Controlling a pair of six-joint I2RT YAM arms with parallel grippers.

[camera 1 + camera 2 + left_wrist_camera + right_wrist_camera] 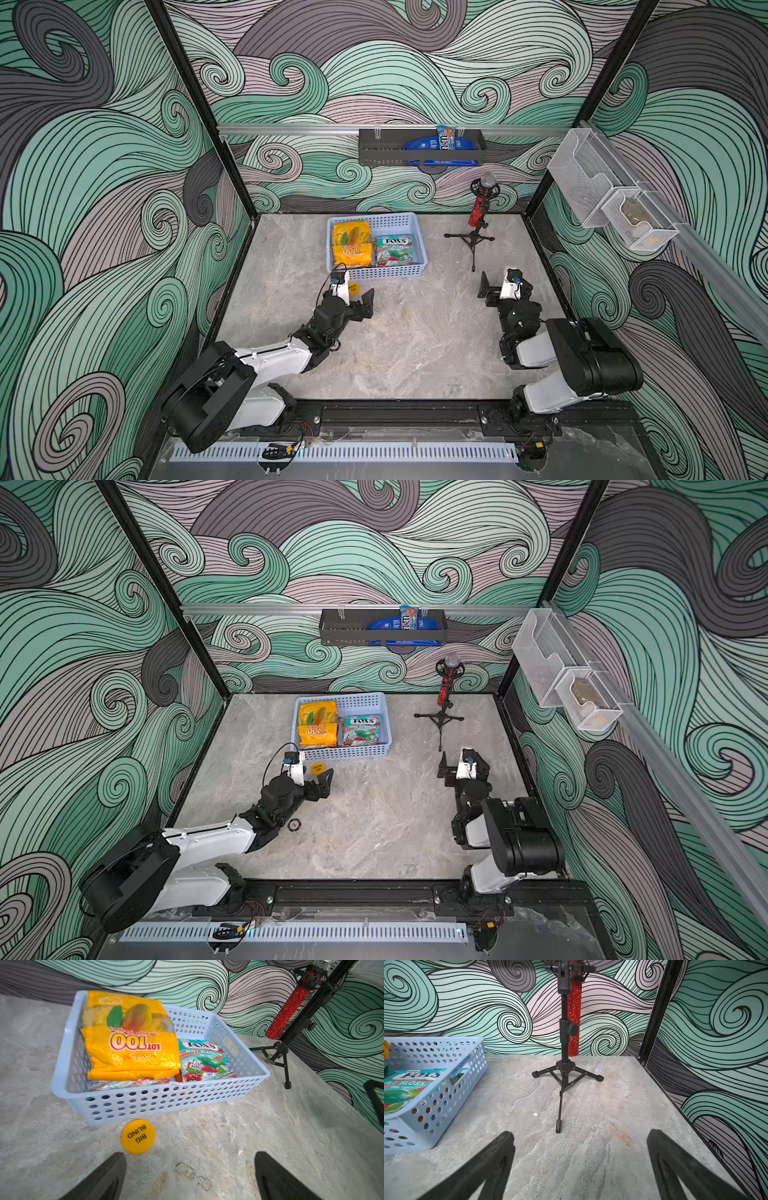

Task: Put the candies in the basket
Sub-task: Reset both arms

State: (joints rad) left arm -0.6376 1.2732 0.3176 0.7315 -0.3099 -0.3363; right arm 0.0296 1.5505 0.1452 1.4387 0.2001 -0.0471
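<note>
The light blue basket point(386, 272) point(345, 752) point(166, 1103) point(446, 1101) stands at the back middle of the table. Inside it lie candies: a yellow bag point(352, 243) point(318, 725) point(128, 1043) on the left and a teal FOX'S bag point(394, 249) point(360, 729) point(204, 1061) point(406, 1086) on the right. A striped bag edge point(128, 1083) peeks out under the yellow one. My left gripper point(355, 293) point(316, 775) point(189, 1154) hovers open just in front of the basket, holding nothing. My right gripper point(505, 279) point(580, 1136) is open and holds nothing, to the right of the basket.
A yellow "BIG BLIND" disc point(138, 1136) point(353, 287) lies by the basket's front wall. A red microphone on a black tripod point(478, 220) point(564, 1043) stands at the back right. On the walls hang a dark shelf tray point(374, 153) with blue packets and wire-mesh bins point(611, 199).
</note>
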